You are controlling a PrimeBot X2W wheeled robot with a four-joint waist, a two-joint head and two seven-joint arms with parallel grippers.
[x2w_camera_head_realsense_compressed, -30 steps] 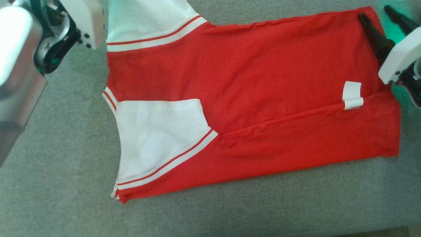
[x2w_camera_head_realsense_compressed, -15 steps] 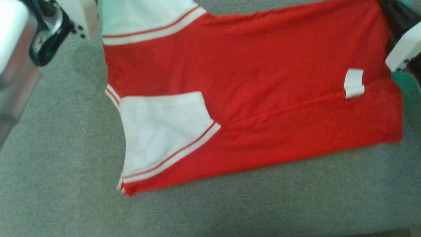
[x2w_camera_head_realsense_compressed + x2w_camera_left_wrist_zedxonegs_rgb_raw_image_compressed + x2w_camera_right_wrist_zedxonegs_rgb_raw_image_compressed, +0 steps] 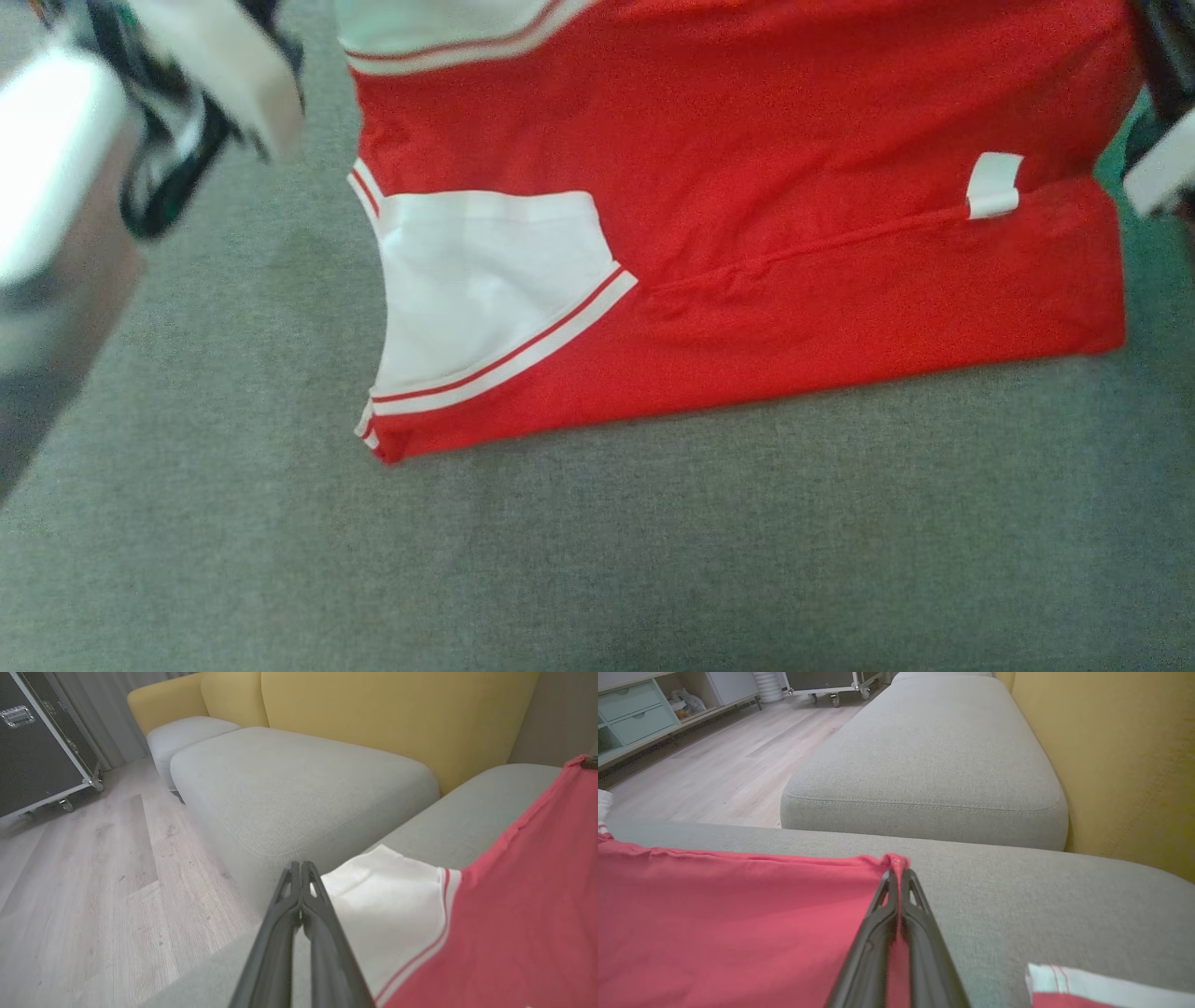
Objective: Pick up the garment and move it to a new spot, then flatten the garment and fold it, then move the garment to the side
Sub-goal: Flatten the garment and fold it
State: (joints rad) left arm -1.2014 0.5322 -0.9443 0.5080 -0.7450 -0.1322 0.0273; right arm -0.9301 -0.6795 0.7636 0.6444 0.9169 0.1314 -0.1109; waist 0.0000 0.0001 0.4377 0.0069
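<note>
Grey sofa cushion (image 3: 653, 560), red garment (image 3: 794, 140) spread, right hand (image 3: 897, 872) pinching its corner, left hand (image 3: 301, 864) clenched.

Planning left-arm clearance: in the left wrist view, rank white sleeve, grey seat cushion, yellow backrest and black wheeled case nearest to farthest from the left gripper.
1. White sleeve, just right of the left gripper.
2. Grey seat cushion, straight ahead.
3. Yellow backrest, behind that cushion, and black wheeled case, far left across the floor: too close to call.
</note>
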